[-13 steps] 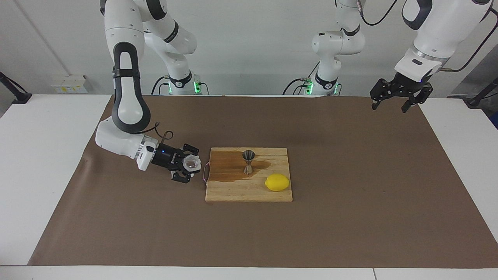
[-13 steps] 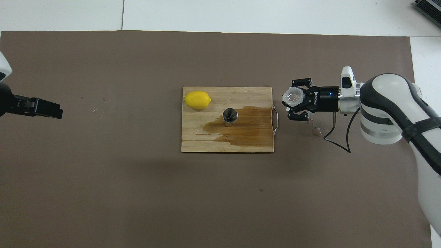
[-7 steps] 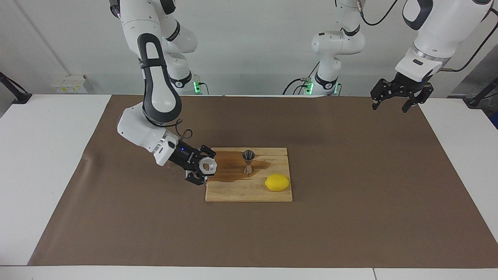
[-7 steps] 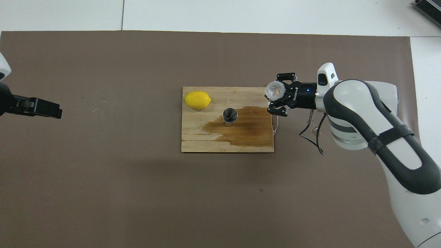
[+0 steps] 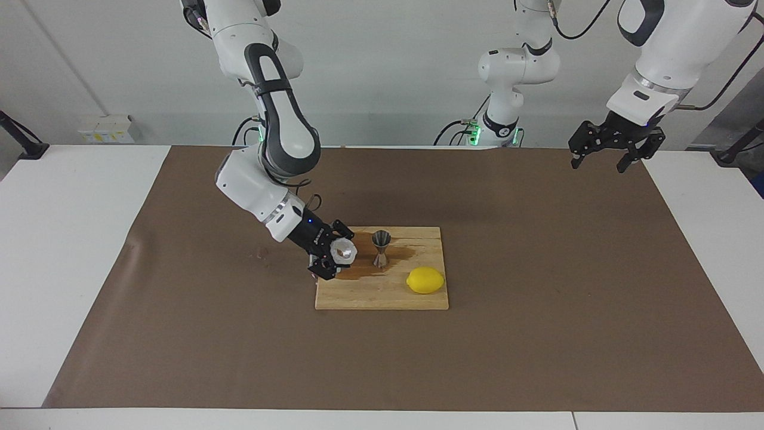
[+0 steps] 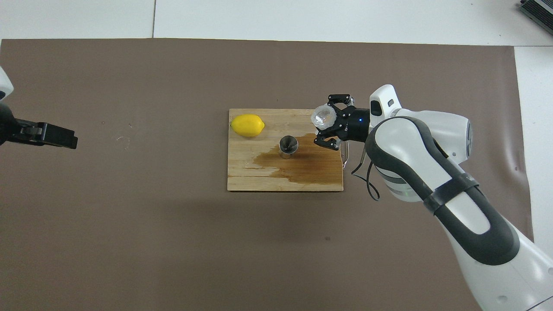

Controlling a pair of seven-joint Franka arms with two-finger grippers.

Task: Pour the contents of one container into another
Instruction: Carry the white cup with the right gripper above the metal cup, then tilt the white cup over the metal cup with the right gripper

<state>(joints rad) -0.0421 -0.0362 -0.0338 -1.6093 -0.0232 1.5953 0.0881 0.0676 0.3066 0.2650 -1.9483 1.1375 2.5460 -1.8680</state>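
right gripper: the right gripper (image 5: 335, 255) is clamped on the white crinkled cup (image 5: 343, 251), carried tilted over the right arm's end of the cutting board (image 5: 382, 295), above the dark wet patch (image 5: 358, 269)
cup: held off the board with its mouth turned partly toward the camera; the overhead view shows its translucent wall (image 6: 324, 116) between the fingertips; whether any liquid is in it I cannot tell
jigger: the steel jigger (image 5: 381, 248) stands upright on the board, just beside the cup toward the left arm's end, not touched by it; its open top cone faces up (image 6: 288, 144)
step in hand: in my judgement, bringing the cup's lip over the jigger's mouth to pour
how to do it well: centre the lip over the narrow cone before tipping further, keep it low and tilt slowly; the mouth is small and the wet board suggests liquid misses easily
risk: a nudge from the gripper's outer links could topple the narrow-waisted jigger; squeezing harder may buckle the thin cup
lemon: the lemon (image 5: 425, 280) lies on the board, clear of the pour
left gripper: the left gripper (image 5: 606, 148) waits in the air over the left arm's end of the table, fingers spread apart and holding nothing
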